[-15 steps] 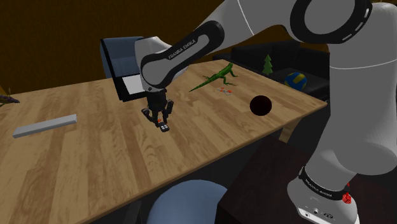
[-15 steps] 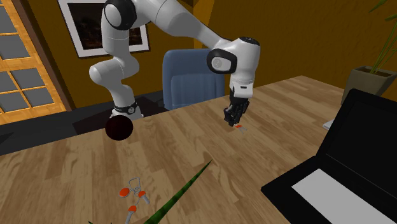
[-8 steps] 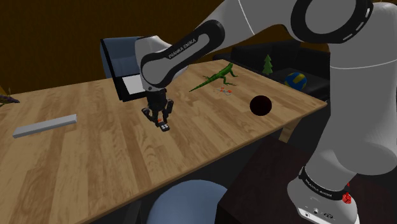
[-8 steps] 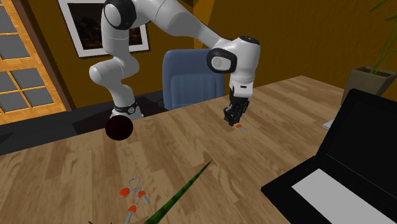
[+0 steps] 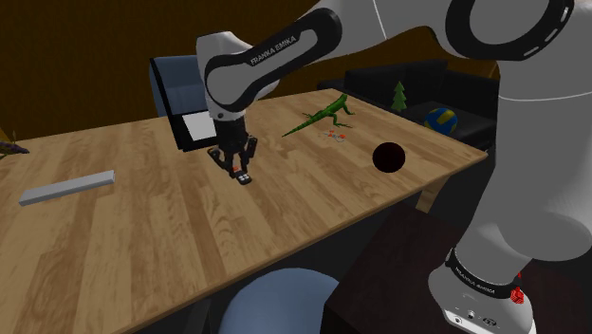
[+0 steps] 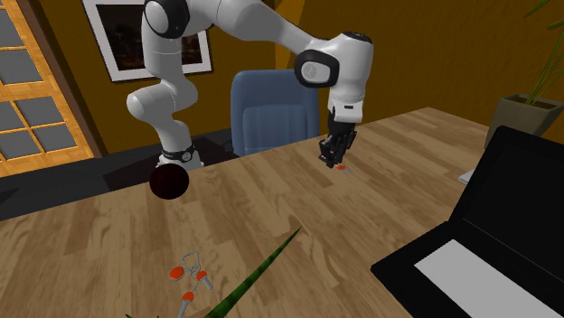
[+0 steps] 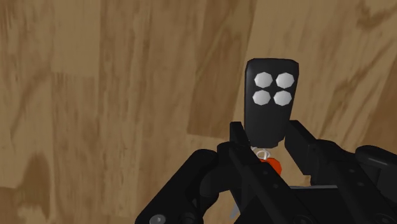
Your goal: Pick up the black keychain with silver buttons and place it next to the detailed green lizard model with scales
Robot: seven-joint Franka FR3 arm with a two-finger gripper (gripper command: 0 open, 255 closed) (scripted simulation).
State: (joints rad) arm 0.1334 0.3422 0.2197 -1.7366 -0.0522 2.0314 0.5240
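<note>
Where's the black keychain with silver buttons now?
The black silver-buttoned keychain is clasped in the jaws over the wooden table, left of centre in the shoulder view, by the open laptop.

Keychain (image 7: 271,102) between fingers (image 7: 301,137), over table (image 5: 142,228); lizard (image 5: 323,114) well apart toward shoulder view's right.

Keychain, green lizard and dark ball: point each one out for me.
keychain (image 7: 270,124), wrist view, black body below the silver buttons.
green lizard (image 5: 325,114), shoulder view, its trunk.
dark ball (image 5: 389,157), shoulder view, its centre.
</note>
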